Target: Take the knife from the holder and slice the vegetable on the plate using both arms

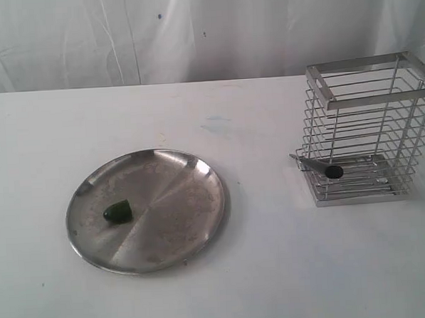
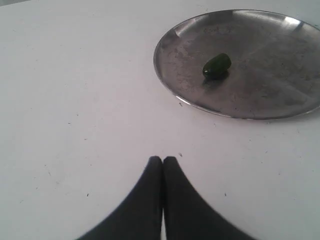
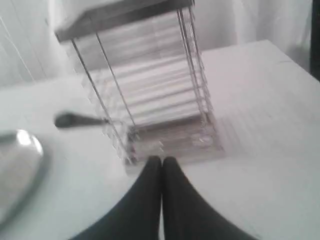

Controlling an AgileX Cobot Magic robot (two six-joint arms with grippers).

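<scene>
Two black grippers sit nearest the wrist cameras, each with its jaws pressed tight together and nothing between them. The left gripper has bare white table around its tips, and beyond it lies the plate, a round, scuffed steel dish. The vegetable, a small dark green chunk, rests on the plate and is uncut. The right gripper points at the foot of the holder, close to its base, though this view is blurred. In the exterior view the plate takes the nearer left part of the table, with the vegetable on its left half, away from the rim. Further back and well apart to the right stands the holder, an upright square basket of chrome wire with a flat metal rim. The knife lies low in it, one end poking out through the wire on the side facing the plate, just above the base. How the rest of it sits inside is hard to make out. Behind the table hangs a white cloth backdrop.
</scene>
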